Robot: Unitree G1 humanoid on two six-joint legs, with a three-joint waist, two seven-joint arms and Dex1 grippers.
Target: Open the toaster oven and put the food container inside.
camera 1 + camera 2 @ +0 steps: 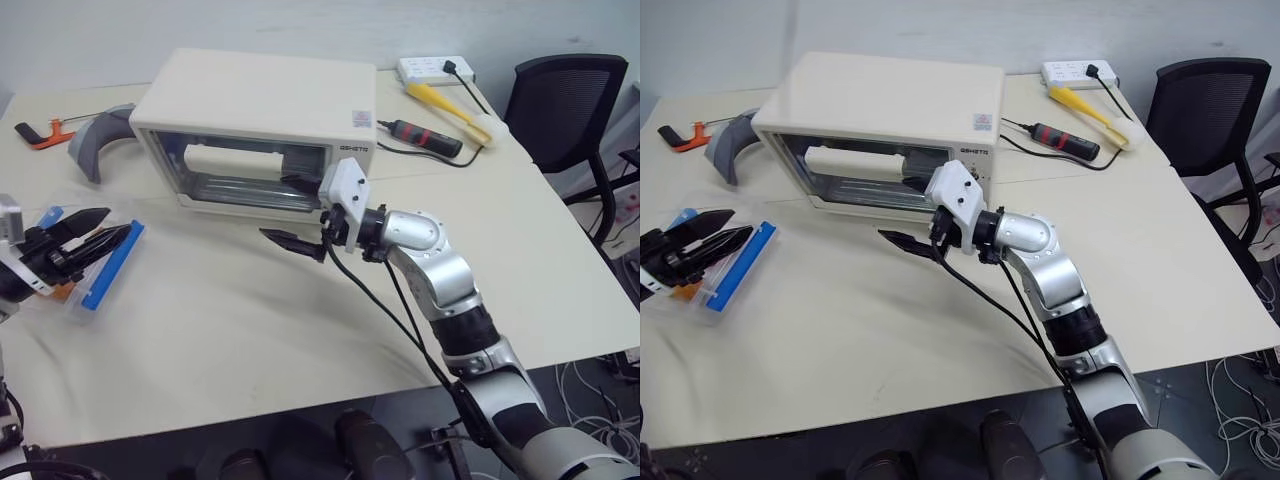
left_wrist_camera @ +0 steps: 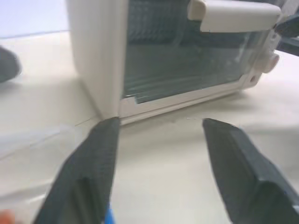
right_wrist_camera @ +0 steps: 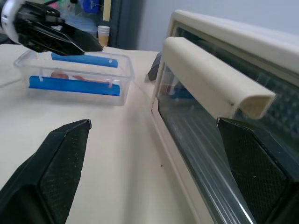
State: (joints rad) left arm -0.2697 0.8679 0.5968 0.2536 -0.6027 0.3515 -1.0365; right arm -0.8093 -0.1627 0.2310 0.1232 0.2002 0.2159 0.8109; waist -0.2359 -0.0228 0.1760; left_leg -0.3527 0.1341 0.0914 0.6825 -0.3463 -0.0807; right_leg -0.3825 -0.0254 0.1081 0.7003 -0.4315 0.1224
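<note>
The oven [image 1: 262, 130] sat at the back of the table [image 1: 300, 320] with its glass door shut and the handle [image 3: 210, 77] running across the upper part of the door. The container [image 3: 77, 77], clear with blue clips, lay on the table off the oven's left front corner, apart from it and not yet inside.

The right gripper [image 1: 305, 215] hung level in front of the door near its right end, fingers spread wide and holding nothing; one finger stood before the glass under the handle, the other out over the table. The left gripper [image 1: 85, 240] hovered over the container, its fingers parted, and appeared to grip nothing.

The step in hand looked to be opening the door. Done well, the right gripper would likely bring one finger behind the handle and the other in front, close firmly around the bar, then pull outward and down along the hinge's arc rather than straight back, so the light oven does not slide. The container seemed clear of the door's swing.

The right wrist view showed the handle's hollow underside and the gap behind it, plus orange food inside the container. The left wrist view showed the door's lower edge at the oven's left corner. The head views alone showed a chair [image 1: 570, 100], a power strip [image 1: 435, 68] and a screwdriver [image 1: 430, 137] beyond.
</note>
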